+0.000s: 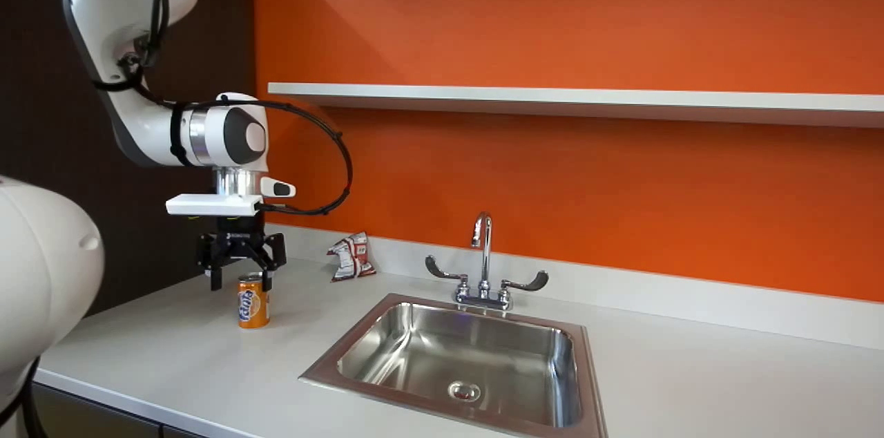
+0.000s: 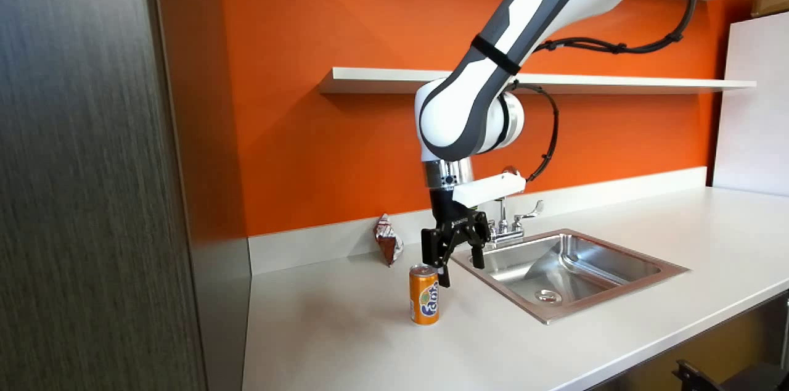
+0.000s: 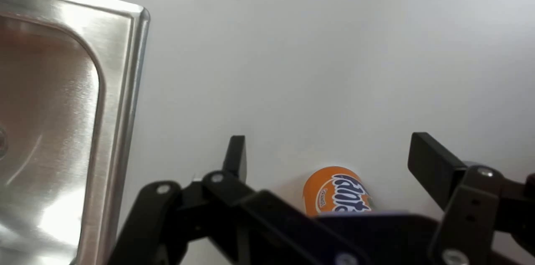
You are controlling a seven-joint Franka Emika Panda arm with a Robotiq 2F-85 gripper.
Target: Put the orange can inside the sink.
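The orange can (image 1: 253,307) stands upright on the counter to the left of the sink (image 1: 428,358); the can also shows in an exterior view (image 2: 424,300). My gripper (image 1: 242,282) points down and is open and empty, with its fingertips near the height of the can's top; it also shows in an exterior view (image 2: 461,269). In the wrist view the can (image 3: 334,193) appears between the two spread fingers (image 3: 328,150), and the gripper body hides part of it. The sink's rim corner (image 3: 115,31) is at the left of the wrist view.
A chrome faucet (image 1: 485,258) with two handles stands behind the sink. A red and white snack bag (image 1: 353,257) leans by the backsplash; it also shows in an exterior view (image 2: 388,239). A white shelf (image 1: 552,98) runs along the orange wall. A dark panel (image 2: 92,193) borders the counter.
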